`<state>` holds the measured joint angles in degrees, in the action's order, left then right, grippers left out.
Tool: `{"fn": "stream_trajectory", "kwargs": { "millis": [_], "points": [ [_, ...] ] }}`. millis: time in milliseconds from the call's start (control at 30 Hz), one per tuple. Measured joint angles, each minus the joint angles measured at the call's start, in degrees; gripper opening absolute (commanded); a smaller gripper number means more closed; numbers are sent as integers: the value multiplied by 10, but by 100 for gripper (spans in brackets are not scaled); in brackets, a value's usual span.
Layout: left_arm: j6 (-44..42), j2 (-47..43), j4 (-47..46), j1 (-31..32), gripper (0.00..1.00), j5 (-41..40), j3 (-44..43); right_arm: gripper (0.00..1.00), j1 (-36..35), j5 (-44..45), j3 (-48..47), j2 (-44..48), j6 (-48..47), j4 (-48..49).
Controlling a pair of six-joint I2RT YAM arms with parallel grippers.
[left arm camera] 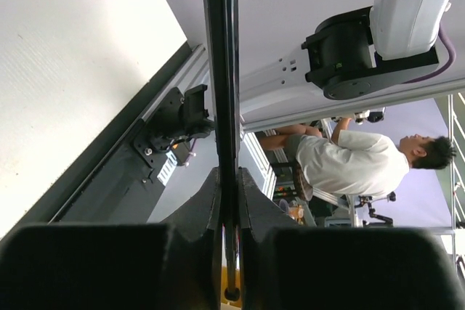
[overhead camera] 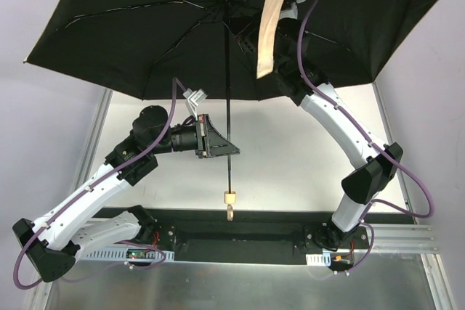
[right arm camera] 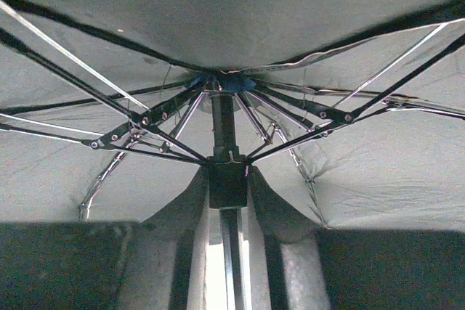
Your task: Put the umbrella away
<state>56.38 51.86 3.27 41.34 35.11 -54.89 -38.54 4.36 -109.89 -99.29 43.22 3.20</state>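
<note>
Spreading open above the white table (overhead camera: pixel 290 157), the umbrella (overhead camera: pixel 145 27) is showing its black underside; the right gripper (right arm camera: pixel 229 179) is clasping the slider block (right arm camera: pixel 229 186) high on the shaft (overhead camera: pixel 227 107); the left gripper (left arm camera: pixel 229 179) is clenching that shaft lower down; the pale knob (overhead camera: pixel 229 196) is hanging near the arm bases.

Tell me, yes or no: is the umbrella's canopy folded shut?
No, the umbrella is fully open, its canopy stretched wide on extended ribs.
</note>
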Motion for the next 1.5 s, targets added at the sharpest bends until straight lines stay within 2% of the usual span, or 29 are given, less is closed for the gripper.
{"fn": "stream_trajectory", "kwargs": {
  "millis": [100, 200, 433, 500, 567, 600, 633, 667, 900, 1033, 1167, 1300, 1500],
  "points": [
    [0, 0, 7, 0, 0, 3, 0, 42, -1, 15, 20, 7, 6, 2],
    [-3, 0, 25, 0, 0, 5, 0, 58, -2, 21, 33, 11, 22, -3],
    [-17, -3, 46, 0, 0, 4, 0, 61, -6, 14, 33, 11, 41, -12],
    [-19, -5, 50, 0, 0, 5, 0, 58, -6, 13, 33, 11, 44, -12],
    [-19, -7, 53, 0, 0, 5, 0, 51, -6, 13, 33, 11, 45, -12],
    [-19, -8, 54, 0, 0, 5, 0, 38, -6, 13, 33, 11, 47, -12],
    [-19, -9, 55, 0, 0, 5, 0, 3, -5, 14, 33, 11, 48, -12],
    [-20, -10, 57, 0, 0, 4, 0, 0, -5, 13, 33, 11, 46, -12],
    [-20, -20, 64, -1, 0, -13, -1, 0, 10, -40, 13, -8, 55, -29],
    [-26, -15, 98, -17, 0, -10, -17, 0, 12, -68, 35, 0, 59, -10],
    [-37, -12, 159, -73, 0, 63, -29, 0, 7, -54, 113, 35, 63, 44],
    [-60, -3, 228, -150, 0, 174, -63, 0, 9, -18, 198, 93, 63, 81],
    [-60, 10, 249, -160, 0, 231, -115, 0, 5, -19, 204, 110, 71, 108]
  ]
}}
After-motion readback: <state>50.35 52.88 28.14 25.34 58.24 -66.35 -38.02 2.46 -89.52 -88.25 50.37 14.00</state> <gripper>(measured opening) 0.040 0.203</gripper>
